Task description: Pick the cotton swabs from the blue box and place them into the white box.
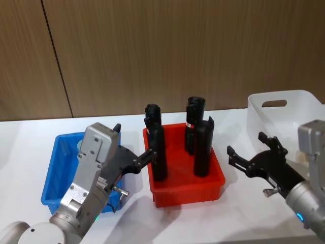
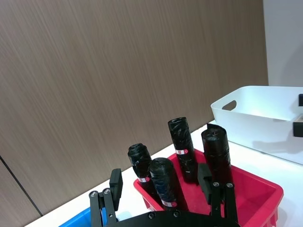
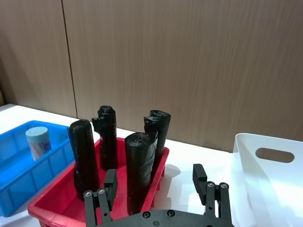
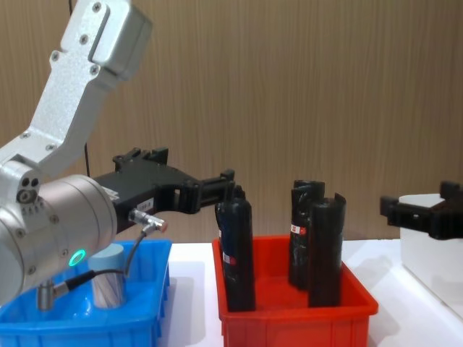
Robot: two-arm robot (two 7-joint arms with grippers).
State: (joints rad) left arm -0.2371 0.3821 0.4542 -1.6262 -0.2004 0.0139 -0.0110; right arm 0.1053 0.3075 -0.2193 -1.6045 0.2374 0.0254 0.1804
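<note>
1. Cotton swabs point(image 3: 38, 142): one jar is seen, a small clear cylinder with a grey-blue round lid, standing upright in the blue box point(image 3: 21, 184). It is placed below and behind the fingertips of the left gripper point(image 1: 134, 143), beneath that arm's wrist. This is shown from the side in the chest view. In the head view the arm lies across the blue box, whereas the right wrist view shows the jar unobstructed.
2. Left gripper: the fingers are spread wide and nothing is held. The tips are raised over the edge where the blue box meets the red bin point(image 1: 213, 185), just beside the nearest of the black cylinders point(image 1: 203, 147). Contact cannot be told.
3. Right gripper point(image 1: 249, 158): the fingers are spread wide and empty, and the gripper hangs above the table point(image 1: 30, 152). The red bin is on its inner side, and the white box point(image 1: 261, 121) is beyond it on its outer side.
4. Black cylinders: four are counted in the wrist views, upright in wrinkled dark film. Red-and-white bands are seen in the left wrist view.
5. Materials: the three bins are of smooth moulded plastic. The blue box is shallow with sloped sides, and the white box has a rounded rim and a slot handle.
</note>
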